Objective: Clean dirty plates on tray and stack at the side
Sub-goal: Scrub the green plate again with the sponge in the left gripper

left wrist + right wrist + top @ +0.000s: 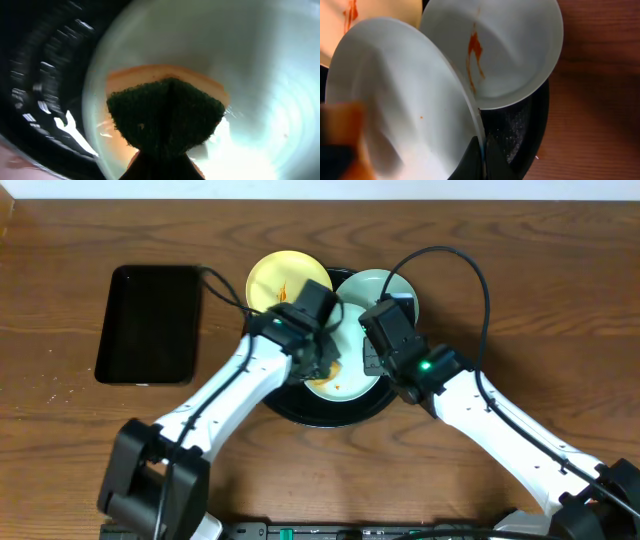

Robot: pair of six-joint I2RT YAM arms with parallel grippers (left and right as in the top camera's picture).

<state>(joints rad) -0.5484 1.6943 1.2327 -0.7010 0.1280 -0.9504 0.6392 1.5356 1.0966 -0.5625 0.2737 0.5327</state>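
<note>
the left jaws are clenched on a sponge (165, 112), dark green with an orange layer, and it is pressed against the inside of the near blue plate (250, 75). orange smear shows on the plate around the sponge's edges. the right jaws are pinched tight on the rim of that same plate, at its right side, and hold it tilted; in the right wrist view its raised edge overlaps the far blue plate (510, 50), which carries an orange streak across its middle. the yellow plate (275, 280), also smeared, sits at the back left. the yellow and far blue plates are on the round tray (330, 418), between the two arms. a rectangular tray (148, 323) lies on the surface (550, 300) well to the left.
</note>
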